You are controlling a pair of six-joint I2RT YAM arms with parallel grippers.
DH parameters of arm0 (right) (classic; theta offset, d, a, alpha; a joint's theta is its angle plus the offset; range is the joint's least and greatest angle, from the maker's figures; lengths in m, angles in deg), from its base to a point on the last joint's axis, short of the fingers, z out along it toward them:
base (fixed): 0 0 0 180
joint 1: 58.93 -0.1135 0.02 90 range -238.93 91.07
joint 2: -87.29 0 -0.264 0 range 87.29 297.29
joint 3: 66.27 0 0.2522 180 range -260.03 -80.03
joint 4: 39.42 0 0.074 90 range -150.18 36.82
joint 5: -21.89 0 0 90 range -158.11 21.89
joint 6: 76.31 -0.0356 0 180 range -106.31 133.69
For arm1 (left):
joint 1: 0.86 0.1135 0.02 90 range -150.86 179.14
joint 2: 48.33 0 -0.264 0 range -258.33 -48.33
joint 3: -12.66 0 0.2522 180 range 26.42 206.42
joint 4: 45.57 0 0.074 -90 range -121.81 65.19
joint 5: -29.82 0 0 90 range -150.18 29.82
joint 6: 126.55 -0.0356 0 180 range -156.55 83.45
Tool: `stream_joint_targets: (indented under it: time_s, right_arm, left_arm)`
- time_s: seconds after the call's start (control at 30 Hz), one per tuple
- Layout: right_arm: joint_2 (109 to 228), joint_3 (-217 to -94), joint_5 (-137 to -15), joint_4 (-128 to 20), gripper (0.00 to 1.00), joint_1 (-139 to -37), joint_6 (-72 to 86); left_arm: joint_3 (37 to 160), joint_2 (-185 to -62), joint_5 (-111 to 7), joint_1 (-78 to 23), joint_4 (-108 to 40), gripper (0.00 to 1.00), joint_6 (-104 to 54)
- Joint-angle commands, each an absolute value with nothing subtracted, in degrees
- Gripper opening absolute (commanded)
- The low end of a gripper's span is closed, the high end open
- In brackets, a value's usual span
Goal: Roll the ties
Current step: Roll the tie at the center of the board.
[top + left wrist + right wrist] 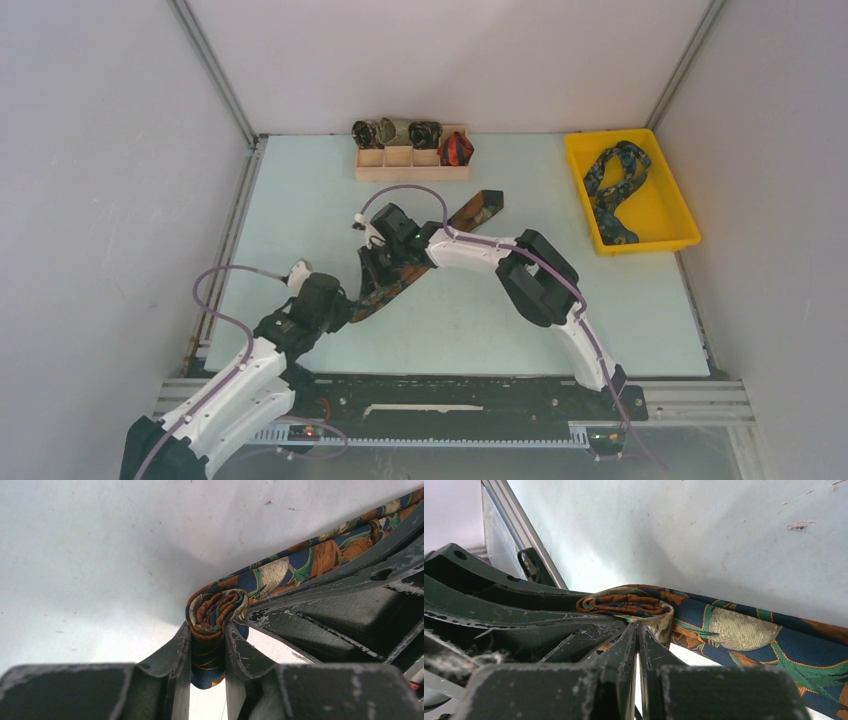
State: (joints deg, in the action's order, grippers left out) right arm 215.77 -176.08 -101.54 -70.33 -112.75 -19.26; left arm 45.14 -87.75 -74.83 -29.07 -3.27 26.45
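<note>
A brown-orange-green tie (478,208) lies diagonally on the table, its near end wound into a small roll (215,607). My left gripper (207,627) is shut on that roll, one finger on each side; it is at the tie's near end (350,305). My right gripper (638,626) is shut, its tips pressed against the side of the roll (624,602) with nothing seen between the fingers. It reaches down onto the tie from the far side (385,275). The flat, unrolled length (724,630) runs off to the right.
A wooden compartment box (412,172) at the back holds three dark rolled ties (397,132) and a red-orange one (456,150). A yellow tray (668,205) at the back right holds a loose navy and teal tie (615,185). Purple cables (215,290) loop off both arms.
</note>
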Motion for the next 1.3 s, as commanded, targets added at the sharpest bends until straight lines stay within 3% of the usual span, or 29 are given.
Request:
stream_joint_targets:
  time_s: [0.0,0.77,1.27]
  right_arm:
    - [216.45,-177.58,-99.9,-70.45,0.06,-113.38,-19.86]
    - [220.89,-180.88,-100.1,-69.77,0.04,-116.04,-21.49]
    - [221.1,-179.93,-101.63,-68.59,0.03,-115.68,-21.76]
  left_arm:
    - [48.4,-88.1,-76.63,-28.06,-0.9,0.0,26.25]
    - [53.2,-92.24,-74.21,-24.97,-0.49,0.0,23.36]
    - [58.04,-104.68,-70.73,-24.94,-6.25,0.0,20.55]
